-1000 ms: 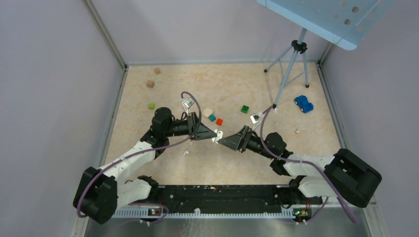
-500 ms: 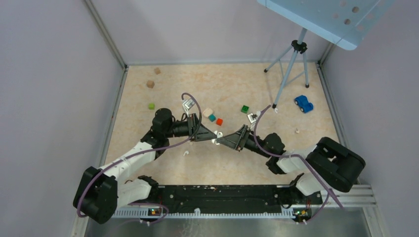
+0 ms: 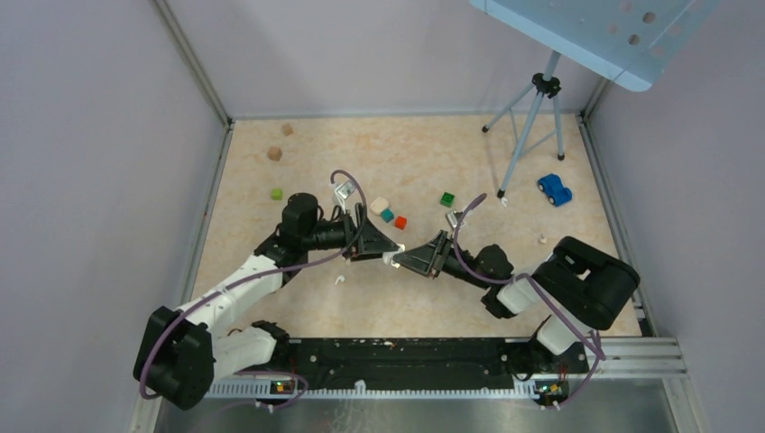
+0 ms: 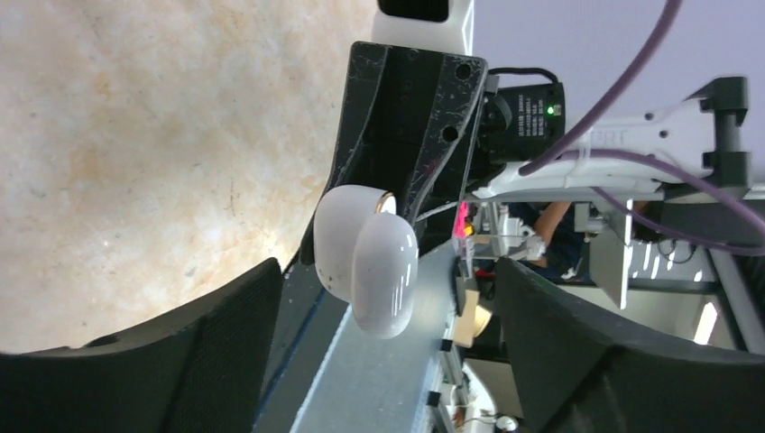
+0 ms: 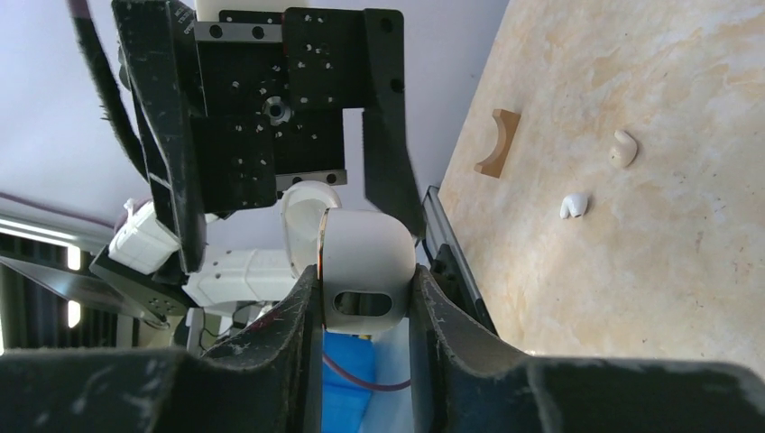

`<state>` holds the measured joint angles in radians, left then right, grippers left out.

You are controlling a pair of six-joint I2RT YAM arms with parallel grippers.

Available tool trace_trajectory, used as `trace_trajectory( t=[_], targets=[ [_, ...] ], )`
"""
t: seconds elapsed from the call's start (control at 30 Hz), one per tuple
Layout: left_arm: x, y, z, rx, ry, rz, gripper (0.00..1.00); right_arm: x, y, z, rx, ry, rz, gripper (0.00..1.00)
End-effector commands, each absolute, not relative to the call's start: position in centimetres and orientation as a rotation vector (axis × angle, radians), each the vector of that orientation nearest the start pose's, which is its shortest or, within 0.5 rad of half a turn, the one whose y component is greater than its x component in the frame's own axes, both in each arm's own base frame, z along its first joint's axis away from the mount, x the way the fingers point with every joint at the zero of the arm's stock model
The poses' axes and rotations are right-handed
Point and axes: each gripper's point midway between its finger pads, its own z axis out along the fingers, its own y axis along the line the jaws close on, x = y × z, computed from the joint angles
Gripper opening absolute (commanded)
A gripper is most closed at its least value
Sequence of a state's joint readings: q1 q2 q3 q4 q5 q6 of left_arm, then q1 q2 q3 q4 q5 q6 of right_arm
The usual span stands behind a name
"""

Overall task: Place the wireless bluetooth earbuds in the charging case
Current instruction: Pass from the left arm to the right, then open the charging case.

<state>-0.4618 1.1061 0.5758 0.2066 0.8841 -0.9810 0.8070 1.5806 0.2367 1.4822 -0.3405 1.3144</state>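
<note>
Your two arms meet nose to nose above the middle of the table (image 3: 451, 144). Your right gripper (image 5: 364, 293) pinches the cream charging case (image 5: 361, 244) between both fingers and holds it off the surface, its lid ajar. Your left gripper (image 4: 383, 298) stands spread wide around the case, its fingers clear of it on either side. One white earbud (image 3: 340, 280) lies on the table, on the near side of the left gripper.
</note>
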Motion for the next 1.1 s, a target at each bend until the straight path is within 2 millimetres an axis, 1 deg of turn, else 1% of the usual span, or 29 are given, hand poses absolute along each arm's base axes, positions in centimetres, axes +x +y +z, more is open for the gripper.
trace_trajectory(
  t=[0.0, 0.07, 0.13, 0.3, 0.47, 0.5, 0.53, 0.6, 0.67, 0.77, 0.87, 1.0, 1.07],
  targets=[
    [19.1, -26.1, 21.1, 0.172, 2.205, -1.588, 0.98, 17.5, 31.9, 22.0, 0.039, 1.533, 1.990, 0.00],
    [19.0, -25.8, 21.7, 0.176, 2.177, -1.574, 0.99, 17.5, 31.9, 22.0, 0.042, 1.532, 1.991, 0.00],
    [18.8, -25.3, 21.7, 0.166, 2.184, -1.541, 0.99, 17.5, 31.9, 22.0, 0.037, 1.539, 1.988, 0.00],
    [19.2, -24.2, 21.9, 0.123, 2.184, -1.426, 0.99, 17.4, 31.9, 21.9, 0.035, 1.544, 1.984, 0.00],
    [19.6, -23.4, 22.4, 0.066, 2.159, -1.364, 0.99, 17.4, 31.7, 21.6, 0.036, 1.569, 1.957, 0.00],
    [19.8, -23.1, 22.4, 0.032, 2.153, -1.348, 0.99, 17.4, 31.6, 21.8, 0.035, 1.565, 1.959, 0.00],
    [19.9, -23.0, 22.5, 0.036, 2.128, -1.338, 0.99, 17.3, 31.6, 22.1, 0.030, 1.559, 1.967, 0.00],
    [19.4, -23.3, 23.5, 0.164, 2.063, -1.359, 0.99, 17.1, 31.8, 22.7, 0.010, 1.546, 1.984, 0.00],
    [18.6, -23.8, 23.8, 0.252, 2.067, -1.401, 0.99, 17.1, 32.0, 22.8, -0.001, 1.559, 1.982, 0.00],
    [18.0, -24.4, 24.2, 0.307, 2.060, -1.464, 0.99, 17.1, 32.1, 22.4, -0.005, 1.583, 1.960, 0.00],
    [16.8, -25.2, 24.9, 0.369, 2.003, -1.606, 0.99, 16.8, 31.9, 22.5, -0.011, 1.569, 1.971, 0.00],
    [15.8, -25.7, 25.0, 0.422, 1.967, -1.720, 0.99, 16.6, 31.8, 22.6, -0.023, 1.565, 1.978, 0.00],
    [15.4, -25.9, 25.4, 0.470, 1.951, -1.761, 0.99, 16.6, 31.9, 22.6, -0.028, 1.567, 1.980, 0.00]
  ],
)
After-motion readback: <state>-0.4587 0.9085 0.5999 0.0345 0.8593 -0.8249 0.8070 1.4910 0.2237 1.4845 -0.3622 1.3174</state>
